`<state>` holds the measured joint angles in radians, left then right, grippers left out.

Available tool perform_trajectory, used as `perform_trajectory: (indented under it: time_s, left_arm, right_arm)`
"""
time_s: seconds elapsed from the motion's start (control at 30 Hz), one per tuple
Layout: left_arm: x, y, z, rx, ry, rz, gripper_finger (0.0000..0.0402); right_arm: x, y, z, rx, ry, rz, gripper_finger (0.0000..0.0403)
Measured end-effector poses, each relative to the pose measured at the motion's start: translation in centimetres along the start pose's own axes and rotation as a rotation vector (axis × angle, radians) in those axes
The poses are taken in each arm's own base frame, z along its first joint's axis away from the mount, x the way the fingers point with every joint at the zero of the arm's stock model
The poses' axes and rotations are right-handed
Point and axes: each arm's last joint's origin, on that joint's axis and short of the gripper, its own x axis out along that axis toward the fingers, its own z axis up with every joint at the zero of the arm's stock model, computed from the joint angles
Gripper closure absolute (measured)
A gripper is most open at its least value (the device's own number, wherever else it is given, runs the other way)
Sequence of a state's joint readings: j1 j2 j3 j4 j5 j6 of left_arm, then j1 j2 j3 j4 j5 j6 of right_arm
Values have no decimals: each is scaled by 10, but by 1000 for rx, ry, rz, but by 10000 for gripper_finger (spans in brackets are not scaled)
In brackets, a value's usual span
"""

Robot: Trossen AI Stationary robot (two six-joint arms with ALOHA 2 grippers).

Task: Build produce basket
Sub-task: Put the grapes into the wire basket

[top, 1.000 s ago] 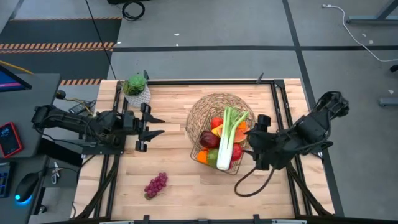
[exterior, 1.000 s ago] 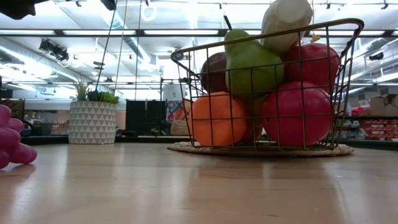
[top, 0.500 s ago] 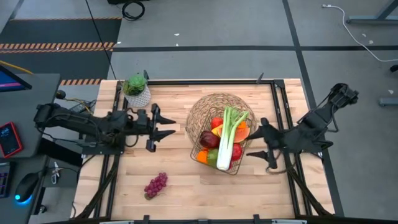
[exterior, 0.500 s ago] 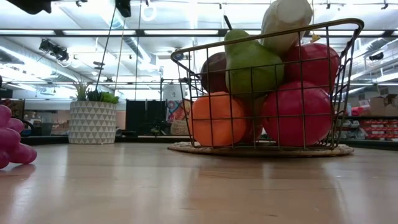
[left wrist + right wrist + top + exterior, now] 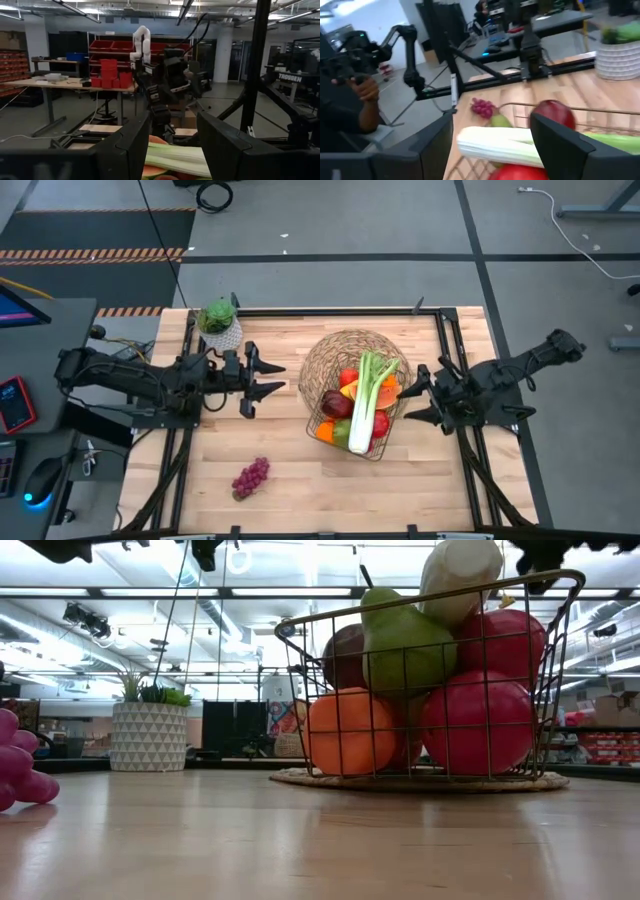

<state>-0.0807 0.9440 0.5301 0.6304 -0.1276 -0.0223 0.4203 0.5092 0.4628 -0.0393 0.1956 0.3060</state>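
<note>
While grapes [image 5: 251,477] lie apart, basket [image 5: 352,360] between left fingers [image 5: 262,377] and right fingers [image 5: 418,399], both spread, empty

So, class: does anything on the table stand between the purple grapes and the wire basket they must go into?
Nothing visible does. The grapes lie on bare wood, apart from the basket; the planks between are free. The left pincer hangs farther back, off that path.

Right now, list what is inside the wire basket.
In the basket: a celery stalk on top, red apples, an orange, a green pear and a dark red fruit. Anything beneath them is covered.
</note>
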Motion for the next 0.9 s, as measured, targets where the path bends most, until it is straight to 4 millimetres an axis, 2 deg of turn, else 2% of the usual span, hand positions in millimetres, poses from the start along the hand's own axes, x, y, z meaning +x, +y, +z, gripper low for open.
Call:
perform_trajectory:
  time_s: [0.3,0.67,0.9]
  left_arm:
    - [0,5,-2,6,17,26,230]
    - [0,6,-3,8,34,32,230]
    - [0,6,-3,-10,35,33,230]
  right_arm:
    - [-18,-21,-20,-56,-156,-6,150]
    - [-16,-41,-72,4,-266,16,152]
    - [-18,-44,-81,-6,-268,16,153]
